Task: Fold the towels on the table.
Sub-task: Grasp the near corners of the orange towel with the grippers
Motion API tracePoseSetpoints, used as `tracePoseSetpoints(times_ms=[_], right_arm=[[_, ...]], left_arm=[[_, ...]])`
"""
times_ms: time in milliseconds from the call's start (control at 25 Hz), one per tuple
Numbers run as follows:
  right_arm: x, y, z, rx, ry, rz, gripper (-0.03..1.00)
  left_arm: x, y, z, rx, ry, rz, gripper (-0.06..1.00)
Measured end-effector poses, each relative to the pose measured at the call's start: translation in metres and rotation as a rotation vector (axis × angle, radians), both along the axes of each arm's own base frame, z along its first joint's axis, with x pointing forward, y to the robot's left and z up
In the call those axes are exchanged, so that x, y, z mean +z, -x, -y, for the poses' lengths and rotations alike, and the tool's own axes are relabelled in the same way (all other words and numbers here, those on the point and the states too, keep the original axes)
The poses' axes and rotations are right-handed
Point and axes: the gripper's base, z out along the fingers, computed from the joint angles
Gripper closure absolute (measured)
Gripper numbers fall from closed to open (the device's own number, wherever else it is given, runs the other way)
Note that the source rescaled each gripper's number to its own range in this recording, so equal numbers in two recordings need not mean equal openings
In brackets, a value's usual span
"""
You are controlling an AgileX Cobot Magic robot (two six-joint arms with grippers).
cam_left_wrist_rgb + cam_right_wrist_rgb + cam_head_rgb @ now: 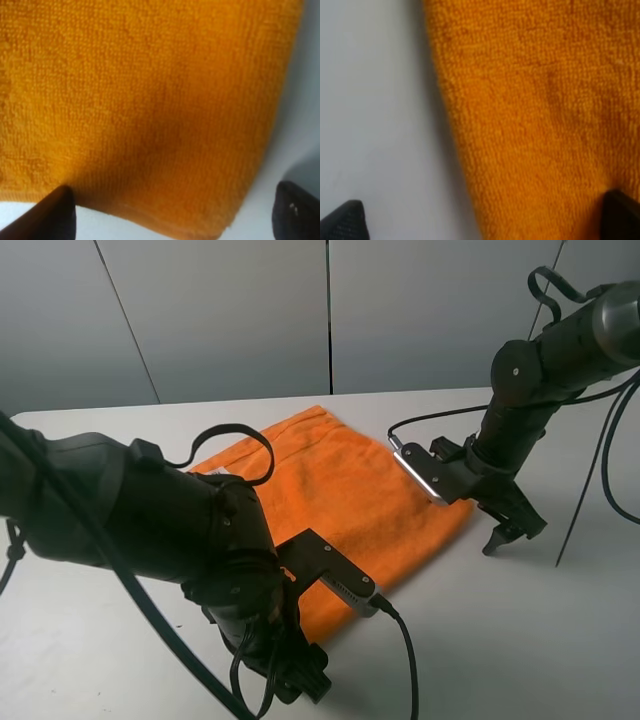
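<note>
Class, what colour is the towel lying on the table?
The towel is bright orange; clearest in the exterior high view.

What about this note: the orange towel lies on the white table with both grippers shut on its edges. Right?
No. Both grippers are open, not shut: the wrist views show the left gripper and the right gripper each with fingertips wide apart, straddling an edge of the towel. The towel does lie on the white table.
</note>
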Motion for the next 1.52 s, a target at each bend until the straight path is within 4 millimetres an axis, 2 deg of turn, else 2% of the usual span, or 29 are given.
tracePoseSetpoints(times_ms=[800,1160,1520], right_arm=[[0.0001,-0.0004,0.0008,-0.002,0.009,0.003,-0.03],[0.0001,-0.0004,0.0008,-0.002,0.009,0.003,-0.03],[-0.0009,-0.0007,0.0007,-0.006,0.009,0.001,-0.03]], left_arm=[[0.0008,-0.0049,-0.0035,-0.104,-0.055,0.053,-0.06],[0.0012,-0.0068,0.0037,-0.173,0.012,0.08,-0.06],[0.0013,-0.0068,0.0051,-0.17,0.029,0.081,-0.06]])
